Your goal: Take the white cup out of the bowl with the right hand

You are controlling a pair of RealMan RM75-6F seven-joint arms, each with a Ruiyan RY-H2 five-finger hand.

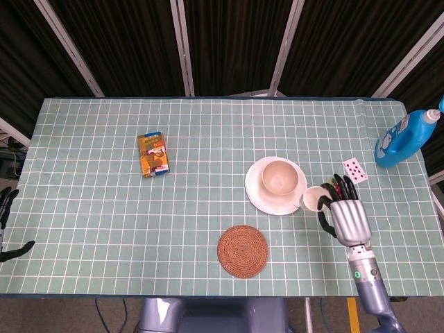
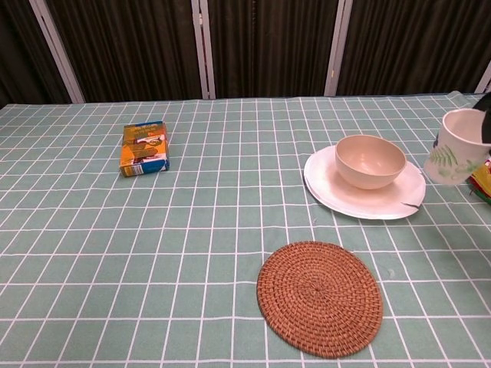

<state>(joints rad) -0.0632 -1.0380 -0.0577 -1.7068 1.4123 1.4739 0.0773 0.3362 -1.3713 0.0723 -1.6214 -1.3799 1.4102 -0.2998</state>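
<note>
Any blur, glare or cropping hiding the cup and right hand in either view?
Head view: evenly lit, sharp, white cup and right hand fully visible. Chest view: cup slightly soft at the right edge, hand almost wholly cropped out; no glare.

Overhead head view; low, nearer chest view.

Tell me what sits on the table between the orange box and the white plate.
Nothing: between the orange box and the white plate only bare checked tablecloth shows, in both the head and chest views.

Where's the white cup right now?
The white cup is out of the bowl, held by the right hand just right of the plate; the chest view shows it at the right edge.
</note>
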